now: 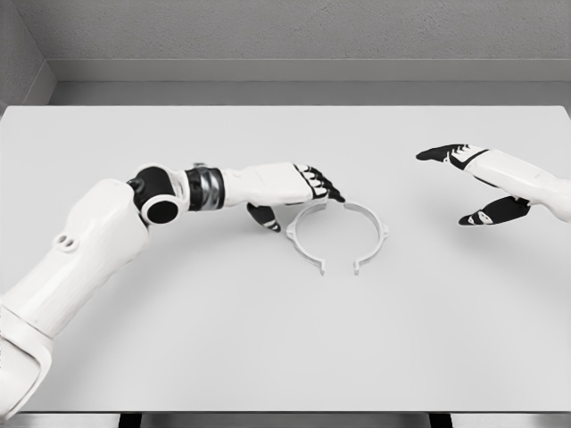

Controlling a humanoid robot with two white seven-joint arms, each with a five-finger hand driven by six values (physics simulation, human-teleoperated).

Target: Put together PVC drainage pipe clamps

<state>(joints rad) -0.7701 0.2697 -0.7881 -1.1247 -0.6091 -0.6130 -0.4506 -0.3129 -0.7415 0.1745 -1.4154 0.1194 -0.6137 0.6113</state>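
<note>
Two white half-ring clamp pieces lie near the middle of the white table (285,339), facing each other so they form a near circle with a gap at the front. The left clamp half (303,236) and the right clamp half (373,230) do not quite meet at the back. My left hand (299,198) rests right at the left half's upper edge, its black-tipped fingers (326,185) extended over the ring's back and its thumb (265,218) just outside it; nothing is grasped. My right hand (468,183) hovers well to the right of the ring, fingers spread apart.
A grey wall and ledge (294,85) run behind the table's far edge. The table's front edge (285,412) lies near the bottom of the view.
</note>
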